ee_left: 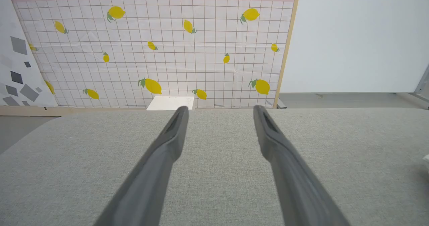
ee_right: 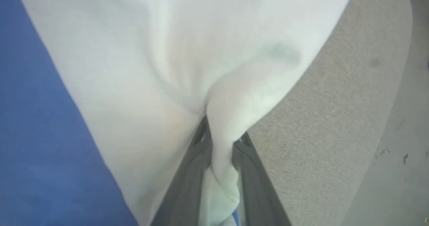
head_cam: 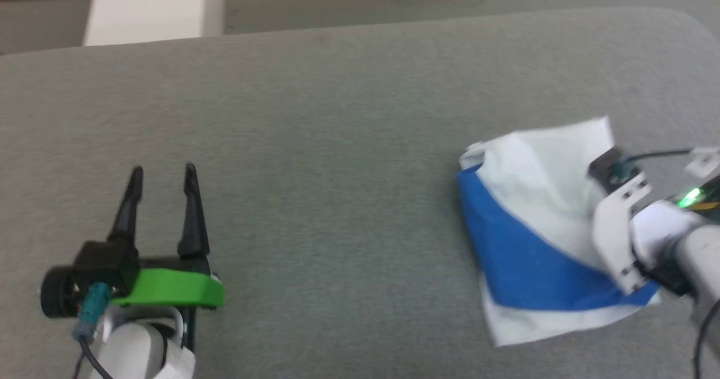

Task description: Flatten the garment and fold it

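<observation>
The blue-and-white garment (head_cam: 529,244) lies bunched at the right end of the grey surface (head_cam: 337,131). The right pincer (ee_right: 221,152) has its fingers drawn almost together on a raised ridge of the garment's white panel. At the near left, the left pincer (head_cam: 163,172) is spread wide over the bare surface, gripping nothing, well apart from the garment.

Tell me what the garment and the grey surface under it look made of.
Garment: thin, soft cloth, matte, possibly knit; it bunches into a limp fold pinched in the right tool. Grey surface: looks like a coarse woven fabric covering, matte; a fine speckled weave shows.
</observation>
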